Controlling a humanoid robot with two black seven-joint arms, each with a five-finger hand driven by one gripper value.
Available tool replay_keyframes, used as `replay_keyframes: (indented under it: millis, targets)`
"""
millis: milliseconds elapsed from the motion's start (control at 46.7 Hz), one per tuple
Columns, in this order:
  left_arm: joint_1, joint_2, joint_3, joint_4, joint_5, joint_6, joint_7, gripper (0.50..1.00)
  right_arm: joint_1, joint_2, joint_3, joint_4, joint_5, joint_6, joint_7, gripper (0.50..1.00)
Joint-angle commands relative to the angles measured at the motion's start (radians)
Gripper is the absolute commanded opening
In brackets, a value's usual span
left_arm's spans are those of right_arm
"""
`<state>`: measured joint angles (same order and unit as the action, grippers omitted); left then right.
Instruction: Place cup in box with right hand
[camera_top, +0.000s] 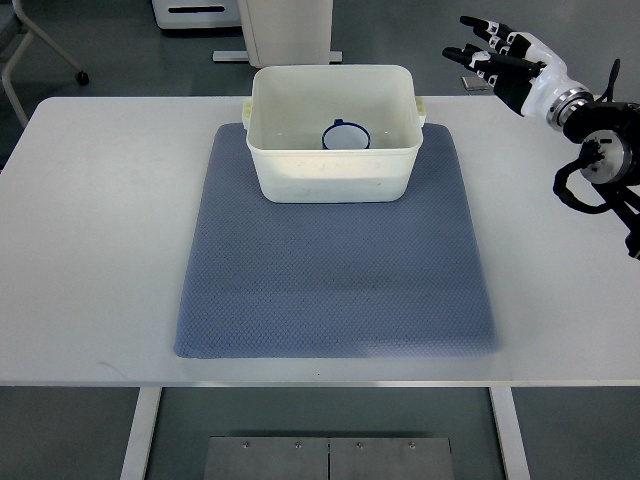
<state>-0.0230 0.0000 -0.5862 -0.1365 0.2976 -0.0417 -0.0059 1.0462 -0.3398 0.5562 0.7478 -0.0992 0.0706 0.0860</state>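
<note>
A white cup with a dark blue rim (346, 136) stands upright inside the cream plastic box (331, 176), near the middle of its width. The box sits at the far end of a blue-grey mat (330, 280) on the white table. My right hand (490, 58) is up at the far right, well apart from the box, its black and white fingers (478, 25) spread and holding nothing. Its arm comes in from the right edge. The left arm does not show.
The white table (90, 230) has bare surface left and right of the mat. Beyond the far edge stand a white cabinet base (285, 30) and a chair leg with a castor (80, 76). The table's front edge runs near the bottom.
</note>
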Motion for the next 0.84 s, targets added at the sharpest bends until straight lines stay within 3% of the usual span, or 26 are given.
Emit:
replay_keyframes:
  millis: [0,814]
  targets:
    - [0.0,0.0,0.0,0.0,0.0,0.0,0.0,1.0,-0.032,-0.001,0.034,0.001,0.001,0.0,0.0,1.0]
    - [0.0,0.0,0.0,0.0,0.0,-0.001,0.0,1.0,-0.207,0.002,0.096,0.004,-0.001,0.005,0.001,1.0]
